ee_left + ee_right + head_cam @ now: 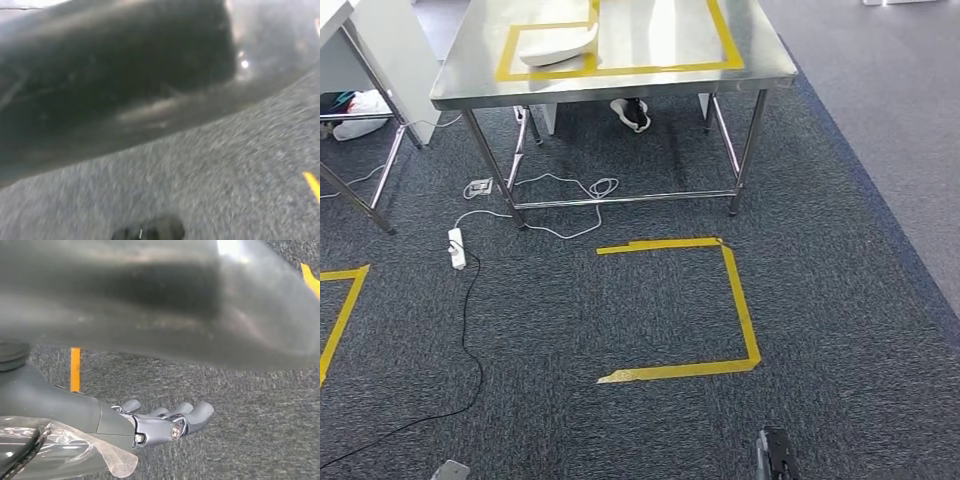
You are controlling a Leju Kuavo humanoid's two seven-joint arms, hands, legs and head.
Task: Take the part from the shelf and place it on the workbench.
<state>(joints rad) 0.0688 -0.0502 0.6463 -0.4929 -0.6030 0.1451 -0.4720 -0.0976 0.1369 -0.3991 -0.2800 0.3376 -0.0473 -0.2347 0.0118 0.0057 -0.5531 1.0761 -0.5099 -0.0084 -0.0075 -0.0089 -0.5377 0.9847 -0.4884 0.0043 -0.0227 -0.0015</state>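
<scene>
With the pale part (558, 45) lying inside the yellow tape on the steel counter (463, 85), right hand (166, 422) hangs, fingers loosely extended, holding nothing; left hand's fingers unreadable; best kept low.

No text, label, brand, number or sign can be read in any view.

You see a silver steel workbench (471, 70) marked with a yellow tape rectangle (622, 68), and a pale off-white part (558, 47) lying on it. Your floor is dark speckled grey carpet (848, 300) with yellow tape lines (743, 310), a white power strip (456, 248), a black cable (467, 330). Your right hand (166, 422) is grey.
</scene>
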